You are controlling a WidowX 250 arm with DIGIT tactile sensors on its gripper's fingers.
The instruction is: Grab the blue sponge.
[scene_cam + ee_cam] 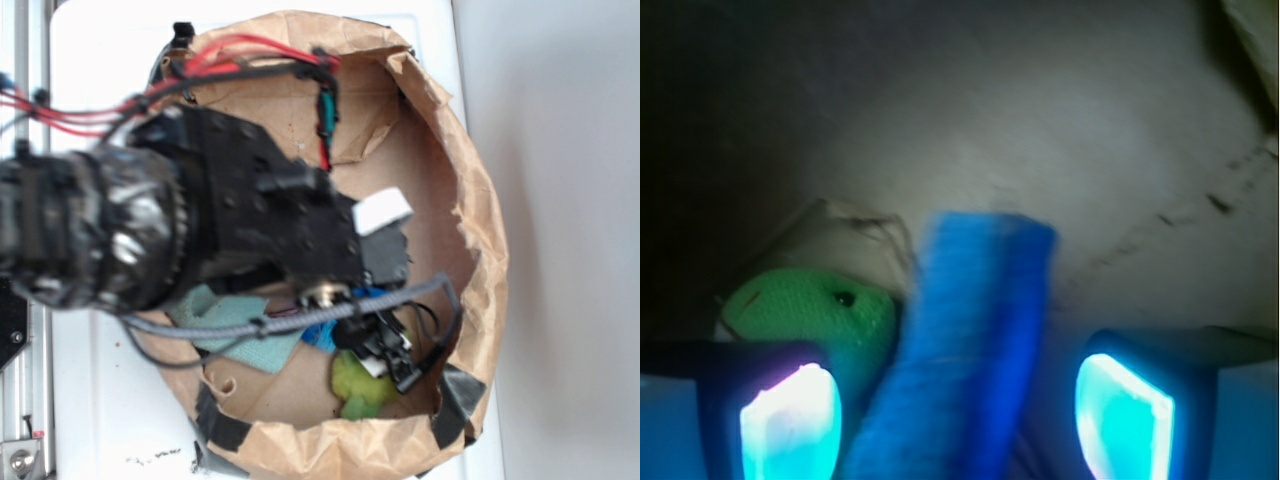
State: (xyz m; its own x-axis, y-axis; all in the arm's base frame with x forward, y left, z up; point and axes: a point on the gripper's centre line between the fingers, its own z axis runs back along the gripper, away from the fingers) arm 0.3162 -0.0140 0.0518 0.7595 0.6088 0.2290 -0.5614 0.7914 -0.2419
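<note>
Brown paper bag [470, 200]: rolled-down rim, matt, creased and crumpled, patched with strips of dull black tape [222, 428] near the bottom edge.

Blue sponge [970, 340]: foam, finely grainy, matt; blurred in the wrist view.

Green plush toy [805, 310]: soft knit-looking fabric with a fine weave, matt, small dark bead eye.

Teal cloth [240, 325]: looped terry texture, matt.

Robot arm [200, 230]: black plastic housing, mostly matt with faint sheen; red wires [230, 55] smooth and glossy; grey cable [300, 315] braided.

Gripper [958, 410]: fingers [790, 420] carry smooth translucent pads, shining blue-white, in dark plastic frames.

Surface under the bag [560, 200]: white, smooth, flat finish.
</note>
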